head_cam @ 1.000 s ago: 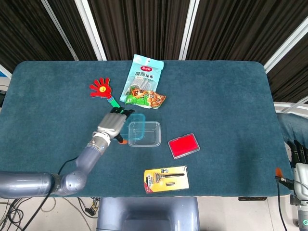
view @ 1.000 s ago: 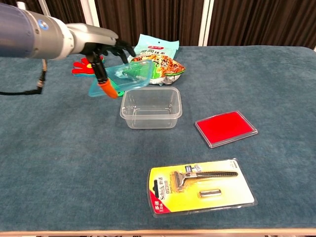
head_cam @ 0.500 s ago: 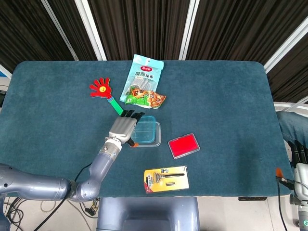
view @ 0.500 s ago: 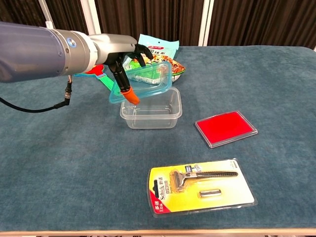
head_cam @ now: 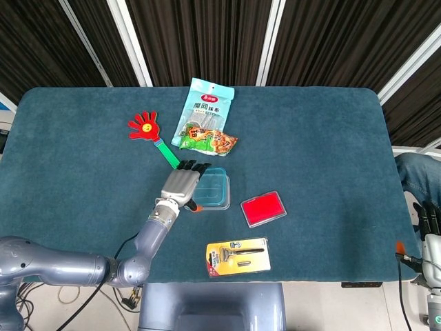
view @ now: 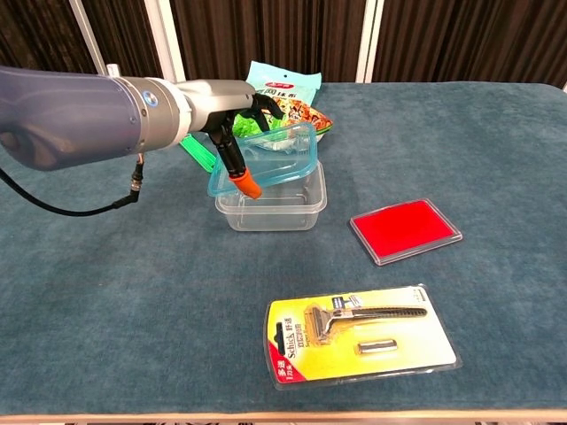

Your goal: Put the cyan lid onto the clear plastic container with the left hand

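My left hand [head_cam: 181, 186] [view: 237, 133] holds the cyan lid [view: 270, 158] [head_cam: 214, 183] by its left edge, thumb on the near side and fingers on the far side. The lid hovers tilted just above the clear plastic container [view: 271, 201] [head_cam: 213, 200], covering most of its opening, with its left side lower than its right. The container stands on the blue table [head_cam: 83, 172] near the middle. My right hand [head_cam: 431, 241] hangs off the table's right edge at the bottom right of the head view, its fingers too small to read.
Behind the container lie a snack bag [view: 292, 115] [head_cam: 210, 141] and a pale blue packet [head_cam: 201, 110]. A red hand-shaped clapper [head_cam: 148, 129] lies back left. A red flat case [view: 405, 229] sits right of the container, and a yellow razor pack [view: 359, 335] lies near the front edge.
My left hand has carried the lid rightward from beside the container to over its opening and lowered it closer to the rim. The right hand has not moved.
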You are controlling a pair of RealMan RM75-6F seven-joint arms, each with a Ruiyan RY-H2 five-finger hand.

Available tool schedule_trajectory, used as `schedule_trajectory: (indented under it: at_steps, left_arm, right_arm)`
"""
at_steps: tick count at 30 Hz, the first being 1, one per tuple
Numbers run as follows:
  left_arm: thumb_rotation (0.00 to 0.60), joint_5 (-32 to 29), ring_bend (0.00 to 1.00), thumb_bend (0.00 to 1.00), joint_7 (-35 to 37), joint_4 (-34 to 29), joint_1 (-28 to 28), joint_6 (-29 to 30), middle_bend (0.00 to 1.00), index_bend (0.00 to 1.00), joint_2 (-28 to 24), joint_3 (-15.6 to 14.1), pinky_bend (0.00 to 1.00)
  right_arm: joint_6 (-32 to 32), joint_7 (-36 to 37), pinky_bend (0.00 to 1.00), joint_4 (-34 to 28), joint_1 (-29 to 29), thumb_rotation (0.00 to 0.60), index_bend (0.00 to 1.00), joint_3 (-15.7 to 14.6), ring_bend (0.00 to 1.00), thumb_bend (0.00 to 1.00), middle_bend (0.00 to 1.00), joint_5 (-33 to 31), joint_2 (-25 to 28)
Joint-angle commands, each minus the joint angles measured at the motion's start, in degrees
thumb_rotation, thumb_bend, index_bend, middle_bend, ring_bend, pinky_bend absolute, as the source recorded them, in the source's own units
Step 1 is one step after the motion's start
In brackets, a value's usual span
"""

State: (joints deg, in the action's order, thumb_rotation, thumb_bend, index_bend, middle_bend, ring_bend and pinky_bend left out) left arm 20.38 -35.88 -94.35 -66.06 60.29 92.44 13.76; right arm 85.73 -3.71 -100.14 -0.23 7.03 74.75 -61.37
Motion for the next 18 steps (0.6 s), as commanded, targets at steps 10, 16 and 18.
schedule_trajectory:
  at_steps: [10,16,18]
  left_arm:
    - [0.600,0.1,0.00,0.18,-0.6,1.0,0.1,0.5,0.34,0.10,1.7,0.3,0.00]
    - [0.600,-0.1,0.00,0.18,-1.1,1.5,0.3,0.3,0.34,0.10,2.3,0.3,0.00]
    - [0.600,0.2,0.00,0.18,-1.2,1.6,0.3,0.4,0.34,0.10,2.5,0.4,0.00]
  right_arm:
    - [0.0,0.2,0.00,0.1,-0.1,0.600,0.03,-0.2,0.00,0.41,0.00,0.3,0.1]
    - [0.0,0.0,0.00,0.1,-0.1,0.600,0.03,-0.2,0.00,0.41,0.00,0.4,0.0]
    - [0.1,0.0,0.00,0.1,-0.1,0.600,0.03,-0.2,0.00,0.41,0.00,0.4,0.0]
